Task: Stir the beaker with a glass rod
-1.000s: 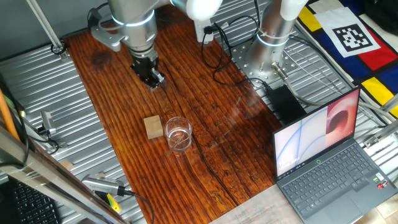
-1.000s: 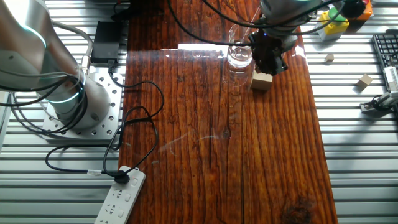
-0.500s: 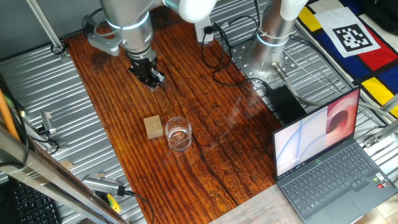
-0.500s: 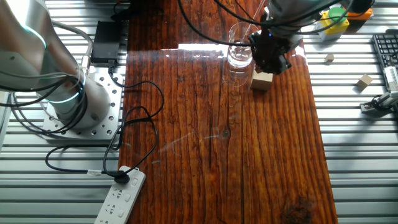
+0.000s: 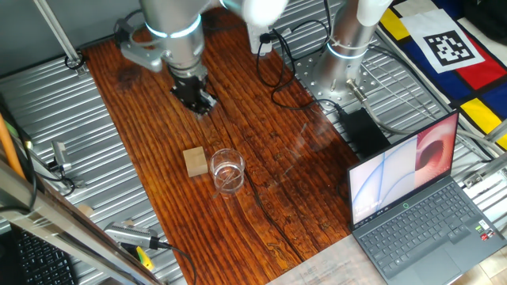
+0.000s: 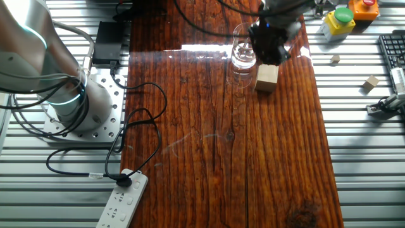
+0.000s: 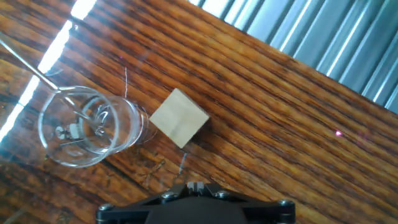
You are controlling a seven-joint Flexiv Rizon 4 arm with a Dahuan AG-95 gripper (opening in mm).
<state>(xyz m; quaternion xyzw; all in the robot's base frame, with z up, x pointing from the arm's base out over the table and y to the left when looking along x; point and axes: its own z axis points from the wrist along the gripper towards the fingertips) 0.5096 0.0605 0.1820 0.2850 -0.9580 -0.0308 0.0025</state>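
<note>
Gripper (image 5: 203,104) hovers above the table, pointing down, jaw state unclear to me; beaker (image 5: 226,169) sits apart from it, toward the laptop (image 5: 412,207)

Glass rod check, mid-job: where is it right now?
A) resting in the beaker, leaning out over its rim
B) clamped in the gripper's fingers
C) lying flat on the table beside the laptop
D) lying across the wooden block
A: in the hand view the glass rod slants down into the beaker over its rim, apart from the wooden block.
</note>
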